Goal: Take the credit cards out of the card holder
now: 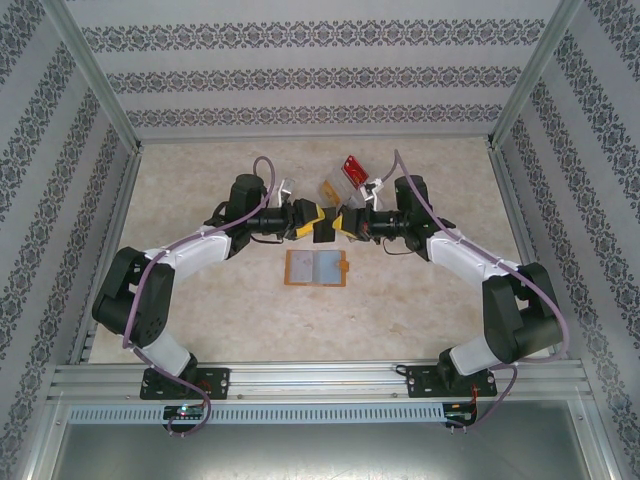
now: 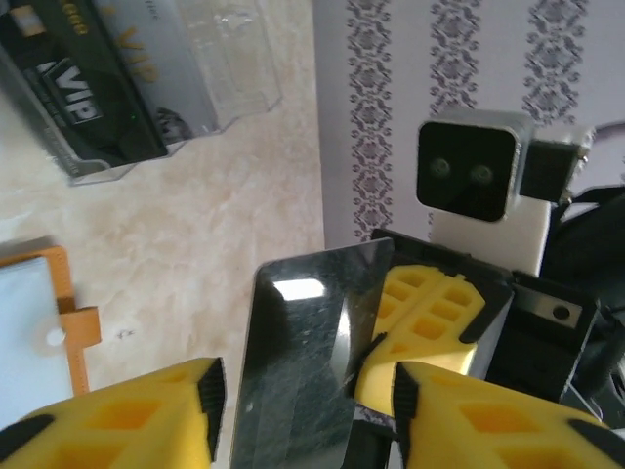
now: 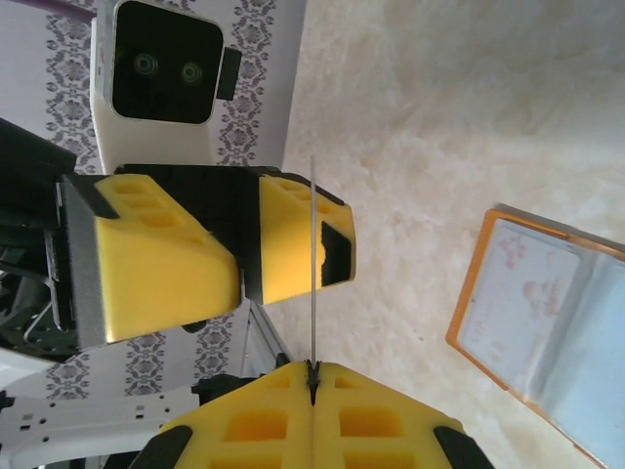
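Observation:
The orange-tan card holder [image 1: 316, 268] lies open and flat on the table, and its edge also appears in the wrist views [image 2: 66, 303] [image 3: 532, 322]. Above it the two grippers meet tip to tip. My right gripper [image 3: 312, 376] is shut on the end of a dark glossy credit card [image 2: 303, 362], which is edge-on in the right wrist view [image 3: 312, 244]. My left gripper [image 2: 305, 401] is open, with one finger on each side of the card and a gap at the left pad. From above, the left gripper [image 1: 308, 218] faces the right gripper [image 1: 346, 222].
A clear plastic tray [image 1: 335, 186] sits behind the grippers, with a red card [image 1: 353, 165] at its far end. In the left wrist view the tray [image 2: 234, 98] holds a dark card marked VIP [image 2: 88, 98]. Patterned walls enclose the table.

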